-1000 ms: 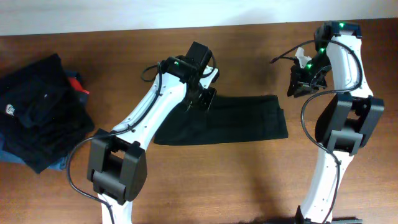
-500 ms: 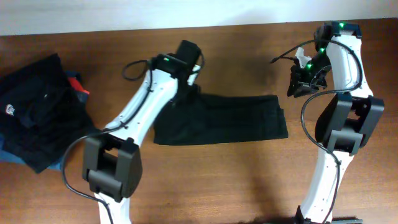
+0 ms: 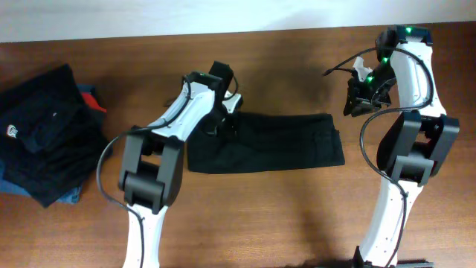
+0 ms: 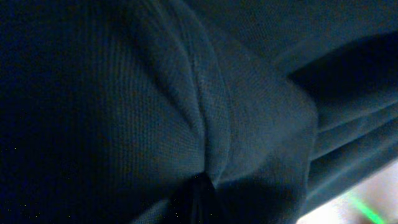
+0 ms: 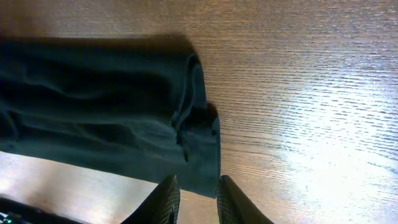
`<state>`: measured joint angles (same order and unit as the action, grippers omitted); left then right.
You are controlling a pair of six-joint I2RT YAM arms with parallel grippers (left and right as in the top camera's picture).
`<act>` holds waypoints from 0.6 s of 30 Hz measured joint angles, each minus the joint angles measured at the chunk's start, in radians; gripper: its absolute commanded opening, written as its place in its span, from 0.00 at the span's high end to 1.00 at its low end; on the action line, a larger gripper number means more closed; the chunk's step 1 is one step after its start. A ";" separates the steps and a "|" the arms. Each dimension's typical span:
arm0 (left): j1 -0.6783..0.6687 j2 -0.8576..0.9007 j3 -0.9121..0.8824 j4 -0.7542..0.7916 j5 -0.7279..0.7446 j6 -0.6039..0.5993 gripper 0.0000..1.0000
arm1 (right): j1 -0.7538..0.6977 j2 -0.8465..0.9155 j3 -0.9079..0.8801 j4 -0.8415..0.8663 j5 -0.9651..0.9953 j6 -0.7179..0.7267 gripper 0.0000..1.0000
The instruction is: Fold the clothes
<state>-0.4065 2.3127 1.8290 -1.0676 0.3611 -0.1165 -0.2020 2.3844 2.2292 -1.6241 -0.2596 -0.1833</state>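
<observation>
The shirt [image 3: 275,141] lies mid-bench as a long narrow band running from 9 to 3 o'clock. The left gripper [image 3: 221,123] sits on its 10 o'clock corner, pinched tight on a ridge of cloth; its wrist view is nothing but dark knit gathered into that pinch. The right gripper [image 3: 363,103] hangs off the 2 o'clock end, clear of the cloth, its fingers slightly apart and empty.

My worry is that the pinch has only the top layer. A lift would then peel the fold open instead of carrying the end over. With one corner held and the far end free, the band could also drag askew on the slick wood.

The bench [image 3: 297,216] is brown wood with a glossy grain. A pale wall [image 3: 149,15] runs along 12 o'clock. At 9 o'clock sits a heap of black shirts [image 3: 44,141], with one white logo showing and red and blue peeking out beneath.
</observation>
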 measured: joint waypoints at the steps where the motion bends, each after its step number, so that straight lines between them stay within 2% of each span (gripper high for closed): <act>1: 0.003 0.018 0.000 0.009 0.052 0.007 1.00 | 0.000 0.000 0.000 0.000 0.000 0.000 0.74; 4: 0.015 0.051 0.000 0.032 0.239 0.060 1.00 | 0.000 0.000 0.000 0.000 0.000 0.001 0.74; 9: 0.016 0.099 0.002 0.028 0.396 0.121 0.99 | 0.000 0.000 0.000 -0.003 0.000 0.000 0.74; 16: 0.026 0.100 0.002 0.001 0.407 0.180 0.99 | 0.000 0.000 0.000 -0.005 0.000 0.000 0.74; 17: 0.029 0.100 0.002 -0.005 0.409 0.190 0.99 | 0.000 0.000 0.000 -0.010 0.000 0.000 0.72; 18: 0.035 0.098 0.002 -0.012 0.409 0.201 0.99 | 0.000 0.000 0.000 -0.014 0.000 0.000 0.61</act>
<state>-0.3710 2.4107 1.8309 -1.0798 0.7700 0.0841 -0.2020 2.3844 2.2292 -1.6382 -0.2596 -0.1837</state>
